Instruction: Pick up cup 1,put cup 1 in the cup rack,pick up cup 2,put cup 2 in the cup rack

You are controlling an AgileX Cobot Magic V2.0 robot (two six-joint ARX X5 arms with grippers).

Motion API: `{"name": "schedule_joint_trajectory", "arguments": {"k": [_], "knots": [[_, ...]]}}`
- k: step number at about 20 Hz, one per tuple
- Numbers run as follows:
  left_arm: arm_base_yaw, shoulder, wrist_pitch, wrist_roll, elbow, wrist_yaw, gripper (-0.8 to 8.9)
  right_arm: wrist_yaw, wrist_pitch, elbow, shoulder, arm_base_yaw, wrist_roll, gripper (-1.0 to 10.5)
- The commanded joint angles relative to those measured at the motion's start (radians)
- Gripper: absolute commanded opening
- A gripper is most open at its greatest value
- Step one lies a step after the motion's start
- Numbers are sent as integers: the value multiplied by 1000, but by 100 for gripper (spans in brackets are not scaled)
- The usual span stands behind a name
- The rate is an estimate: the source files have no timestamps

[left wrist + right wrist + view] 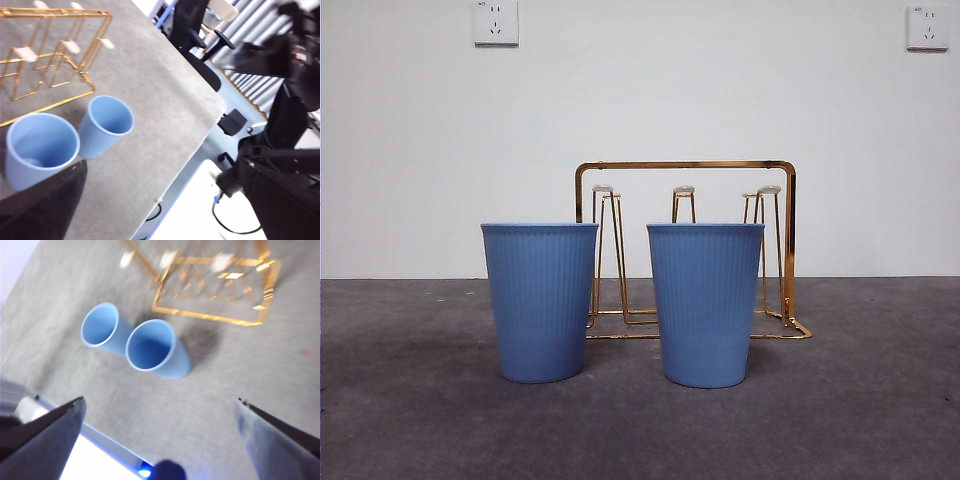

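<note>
Both cups stand upright on the counter [410, 400] before the cup rack [685, 165]; specks unreadable, so cup 1 is unidentified. My right claw [160, 412] hangs wide open, empty, above the nearer cup [150, 345]. My left claw is wide open too.

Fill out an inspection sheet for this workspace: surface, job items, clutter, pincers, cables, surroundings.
Surface: grey table, matte.
Job's things: two blue ribbed cups, left cup and right cup, upright, apart, in front of the gold wire cup rack; rack holds no cup.
Clutter: nothing seen.
Pincers: right pincer open, above the table, holding nothing; left pincer open too.
Cables: black cable beside the table.
Surroundings: white wall, two sockets; office chairs.
</note>
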Motion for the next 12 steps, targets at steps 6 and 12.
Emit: {"name": "schedule_joint_trajectory", "arguments": {"k": [6,12], "knots": [[-24,9,48,-34,3,29,629,256,134,59,356,296,140,500],[-24,11,48,-34,3,29,628,433,206,140,590,425,188,450]]}}
